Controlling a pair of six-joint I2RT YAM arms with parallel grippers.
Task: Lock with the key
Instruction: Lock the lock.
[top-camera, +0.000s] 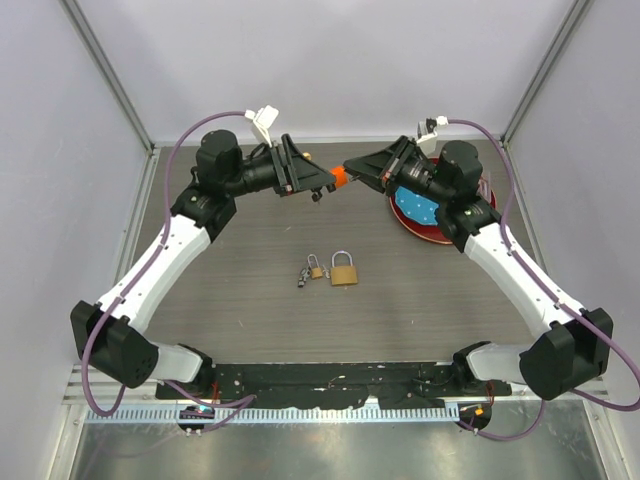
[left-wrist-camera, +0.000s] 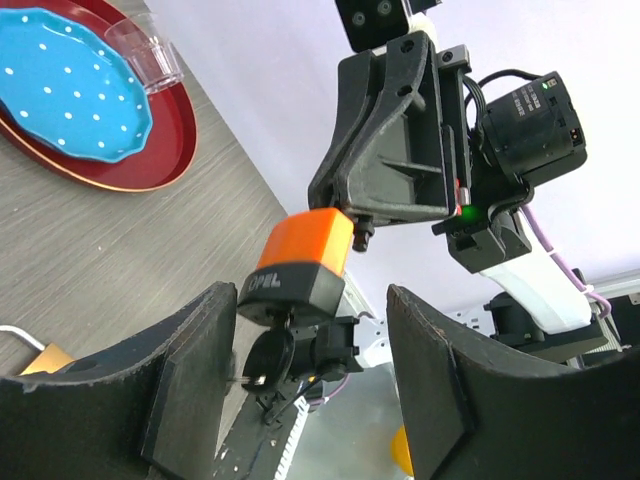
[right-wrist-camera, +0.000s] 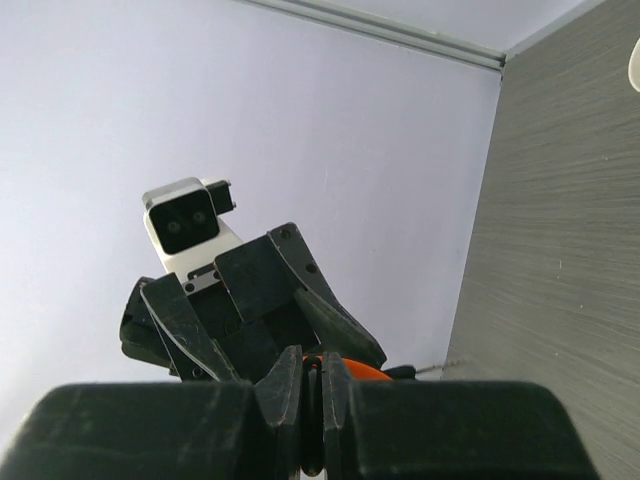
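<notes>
An orange and black padlock (top-camera: 339, 177) hangs in mid-air between the two arms. My right gripper (top-camera: 352, 166) is shut on its shackle (right-wrist-camera: 313, 400); the orange body (right-wrist-camera: 352, 368) shows just beyond the jaws. In the left wrist view the padlock (left-wrist-camera: 305, 260) has a black-headed key (left-wrist-camera: 268, 358) sticking out of its underside. My left gripper (left-wrist-camera: 312, 385) is open, its fingers (left-wrist-camera: 190, 390) standing wide on either side of the key. The key head is close to the left finger.
A brass padlock (top-camera: 344, 270) and a smaller padlock with keys (top-camera: 312, 270) lie on the grey table. A red plate (top-camera: 432, 232) bearing a blue plate (left-wrist-camera: 70, 90) sits at the back right, with a clear cup (left-wrist-camera: 145, 50) on it.
</notes>
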